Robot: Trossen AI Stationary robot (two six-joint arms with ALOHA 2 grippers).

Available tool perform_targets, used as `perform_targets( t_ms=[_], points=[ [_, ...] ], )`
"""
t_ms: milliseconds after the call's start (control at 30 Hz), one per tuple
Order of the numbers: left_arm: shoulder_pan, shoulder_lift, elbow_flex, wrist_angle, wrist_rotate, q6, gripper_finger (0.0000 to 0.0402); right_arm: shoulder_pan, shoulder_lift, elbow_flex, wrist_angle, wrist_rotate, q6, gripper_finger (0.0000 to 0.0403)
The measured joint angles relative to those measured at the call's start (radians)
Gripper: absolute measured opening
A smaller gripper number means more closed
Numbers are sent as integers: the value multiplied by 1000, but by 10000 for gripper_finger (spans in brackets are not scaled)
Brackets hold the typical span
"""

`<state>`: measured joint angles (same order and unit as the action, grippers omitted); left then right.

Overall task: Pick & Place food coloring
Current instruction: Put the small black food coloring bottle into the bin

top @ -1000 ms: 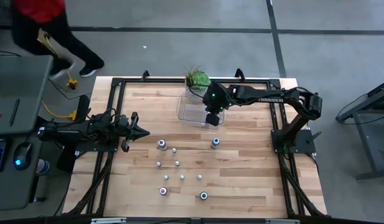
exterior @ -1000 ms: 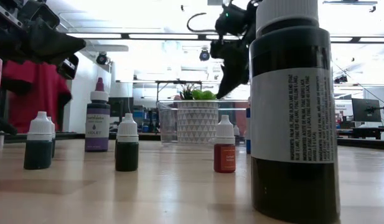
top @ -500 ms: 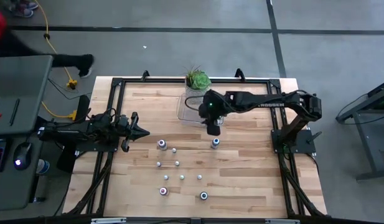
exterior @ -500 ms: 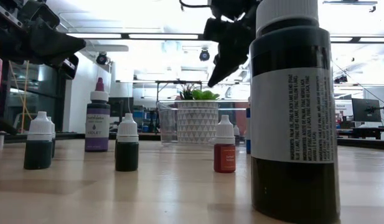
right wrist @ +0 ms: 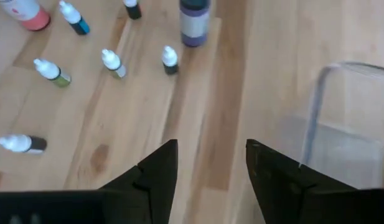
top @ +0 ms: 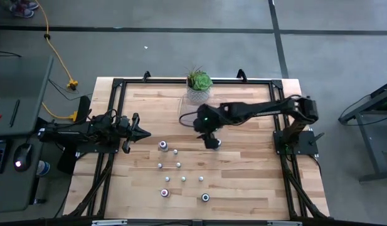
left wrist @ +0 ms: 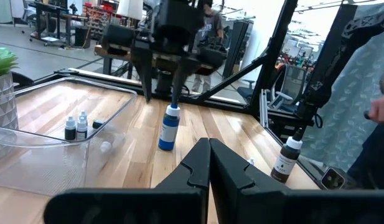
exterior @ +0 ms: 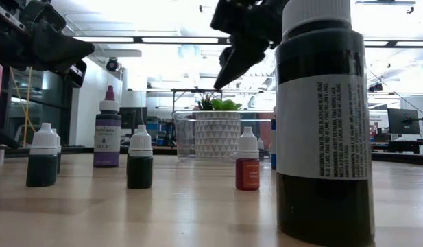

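Several food coloring bottles stand upright on the wooden table, among them a violet one and a blue one. Three tiny bottles stand inside the clear tray, and another lies there. My right gripper hangs open, pointing down, beside the blue bottle, with only bare table between its fingers. My left gripper stays shut at the table's left side, clear of everything.
A potted green plant stands at the far edge behind the tray. A large dark bottle stands close to the low camera. A brown bottle stands on the table, seen in the left wrist view. Black frame rails border the table.
My right gripper has moved from over the clear tray toward the table's near edge and now hangs beside the blue bottle. The bottles on the table have stayed where they were.
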<state>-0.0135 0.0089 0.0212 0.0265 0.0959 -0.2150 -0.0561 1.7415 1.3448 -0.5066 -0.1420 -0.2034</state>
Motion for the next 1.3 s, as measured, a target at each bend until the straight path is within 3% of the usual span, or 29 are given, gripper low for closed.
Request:
perform_targets(
  t_ms=[367, 667, 1300],
  points=[
    [0, 0, 0, 0, 0, 0, 0, 84, 250, 194, 44, -86, -7, 179],
    [0, 0, 0, 0, 0, 0, 0, 112, 387, 293, 56, -89, -41, 179],
    [0, 0, 0, 0, 0, 0, 0, 93, 473, 343, 133, -44, -40, 177]
  ],
)
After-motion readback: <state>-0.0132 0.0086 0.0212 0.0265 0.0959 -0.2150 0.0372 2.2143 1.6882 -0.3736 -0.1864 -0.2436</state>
